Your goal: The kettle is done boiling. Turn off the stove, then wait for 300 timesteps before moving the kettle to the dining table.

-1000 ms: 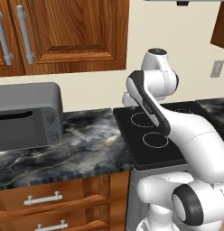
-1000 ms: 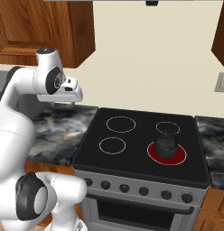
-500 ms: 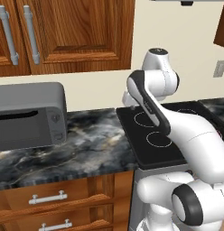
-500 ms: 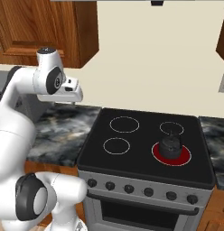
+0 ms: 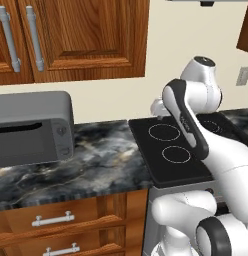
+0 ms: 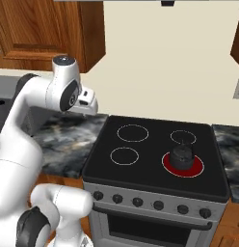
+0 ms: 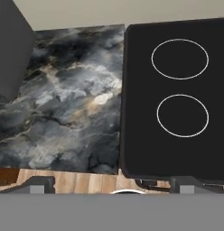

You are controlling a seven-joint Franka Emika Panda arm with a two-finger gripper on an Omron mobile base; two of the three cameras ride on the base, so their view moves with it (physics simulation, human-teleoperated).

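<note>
The kettle (image 6: pixel 182 154), small, dark and squat, stands on the red glowing front right burner of the stove (image 6: pixel 140 166). A row of black knobs (image 6: pixel 158 205) runs along the stove's grey front. My gripper (image 7: pixel 114 186) is open, its two tips wide apart with nothing between them. It hangs high over the seam between the marbled counter (image 7: pixel 68 103) and the stove (image 7: pixel 145 149), well to the left of the kettle. In the right base view the gripper (image 6: pixel 88 103) sits at the end of the raised arm. The dining table is out of view.
A grey boxy microwave (image 5: pixel 31 127) stands on the counter left of the stove (image 5: pixel 168 150). Wooden wall cabinets (image 5: pixel 71 35) hang above, drawers (image 5: pixel 56 220) below. A wall socket (image 6: pixel 238 88) is at the far right.
The whole picture has slid a little to the right in both base views, so the camera has moved. The arm has moved too and the gripper stays open. The kettle has not moved.
</note>
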